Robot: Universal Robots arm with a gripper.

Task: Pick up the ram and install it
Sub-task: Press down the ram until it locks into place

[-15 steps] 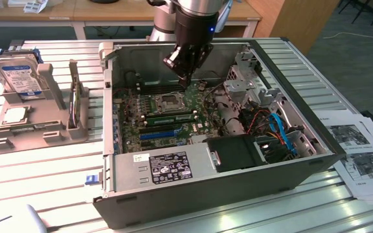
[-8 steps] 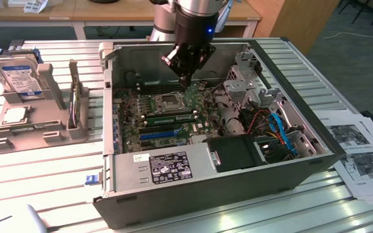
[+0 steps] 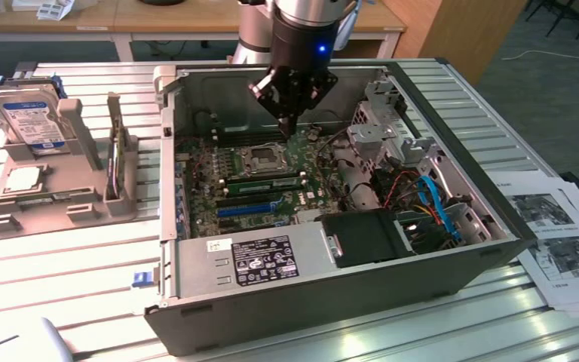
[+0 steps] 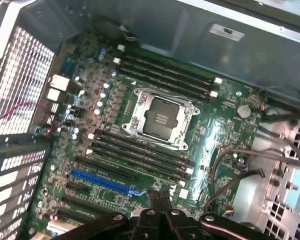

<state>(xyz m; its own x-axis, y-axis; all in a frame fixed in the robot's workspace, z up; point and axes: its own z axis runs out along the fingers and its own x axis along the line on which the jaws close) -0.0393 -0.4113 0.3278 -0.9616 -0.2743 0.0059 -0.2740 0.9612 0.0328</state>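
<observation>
The gripper (image 3: 287, 130) hangs over the open computer case (image 3: 470, 265), well above the motherboard (image 3: 231, 167) and the processor socket (image 3: 265, 157). Its two fingers are pressed together with nothing visible between them; the wrist view shows the fingers (image 4: 160, 200) meeting over the board near the blue slot (image 4: 101, 181).

The ram (image 3: 269, 183) – a thin green stick – lies along the black slots between the socket and the blue slot, apart from the gripper. Whether it is fully seated I cannot tell.

Outside the case, on the exterior view's left, a grey stand (image 3: 43, 197) holds an upright hard drive (image 3: 33, 121). Printed sheets (image 3: 561, 241) lie on the exterior view's right.
</observation>
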